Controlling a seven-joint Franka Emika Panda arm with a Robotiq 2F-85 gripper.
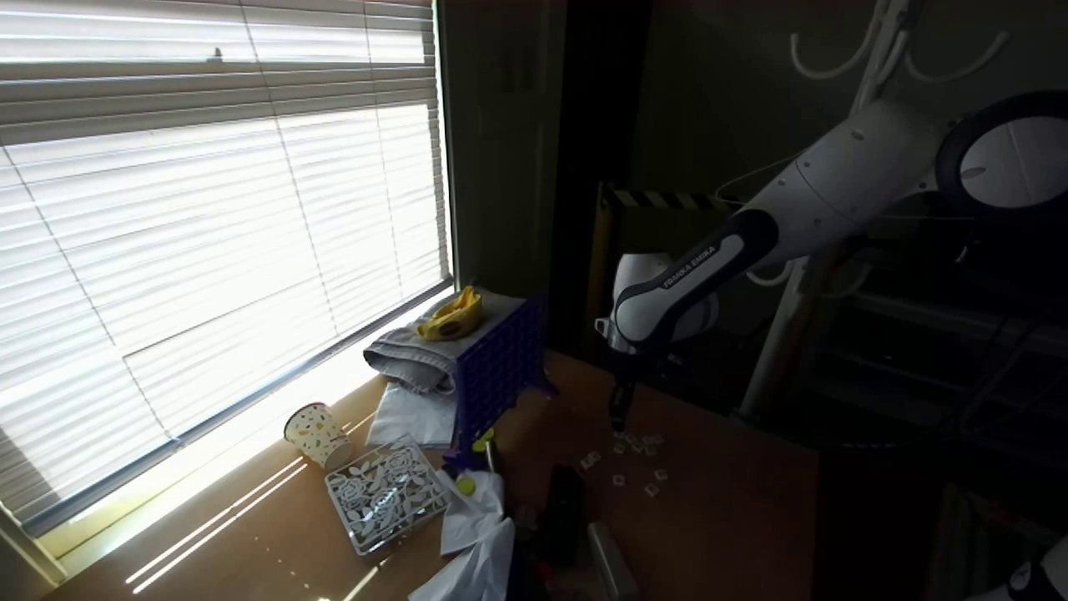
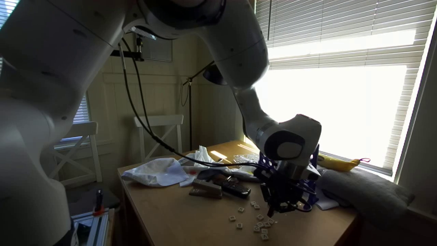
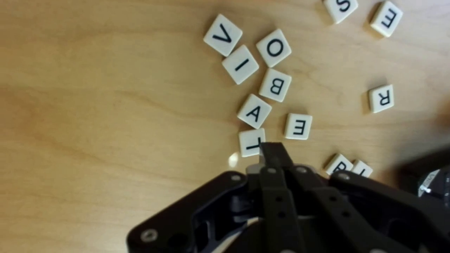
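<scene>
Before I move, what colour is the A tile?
The A tile is off-white with a black letter, clearest in the wrist view.

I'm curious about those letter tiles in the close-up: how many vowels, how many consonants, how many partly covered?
Vowel tiles (A, E, E, I, O): 5
Consonant tiles (B, R, S, V): 4
Partly covered tiles under the tool, letters unsure: 3
Total: 12

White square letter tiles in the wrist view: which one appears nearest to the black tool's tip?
The white square tile just below the tile marked A: it alone is visibly overlapped by the tip of the black tool.
</scene>
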